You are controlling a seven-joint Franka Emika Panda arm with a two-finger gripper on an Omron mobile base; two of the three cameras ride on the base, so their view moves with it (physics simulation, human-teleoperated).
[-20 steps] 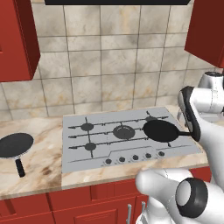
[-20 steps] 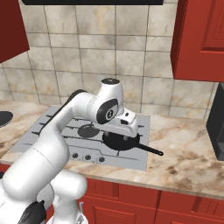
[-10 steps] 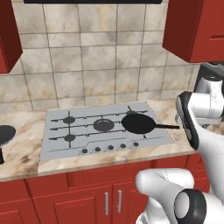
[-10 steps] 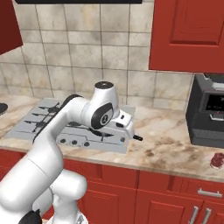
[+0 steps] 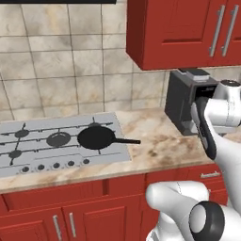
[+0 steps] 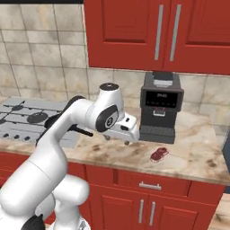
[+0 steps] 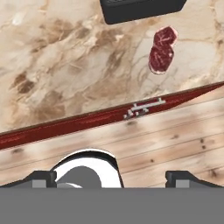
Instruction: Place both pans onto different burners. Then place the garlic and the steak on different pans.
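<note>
Steak (image 7: 162, 50) lies flat on the marble surface (image 7: 65, 65) — a small red piece pinched at the middle into two rounded lobes, with pale streaks across it and a pale rim. From the right base camera the steak (image 6: 159, 154) sits near the front edge of the surface, just in front of and a little right of the black coffee machine (image 6: 160, 107), apart from it. In the hand camera the machine's dark base (image 7: 140, 8) is just beside the steak at the upper edge.

One black pan (image 5: 96, 137) rests on the right burner of the silver-grey cooktop (image 5: 28, 157), its straight handle pointing right and reaching past the cooktop's edge over the marble. The centre burner (image 5: 59, 139) beside it is bare, a round black disc under thin grates.

Claw (image 6: 129, 133) hangs above the surface between the cooktop and the coffee machine, left of the steak and well clear of it. Its two dark tips (image 7: 41, 178) stand far apart at the bottom corners of the hand camera, nothing between them — spread wide, holding nothing. Below the surface's edge run red cabinet fronts with a silver handle (image 7: 144, 108), then wooden floor (image 7: 175, 144).
</note>
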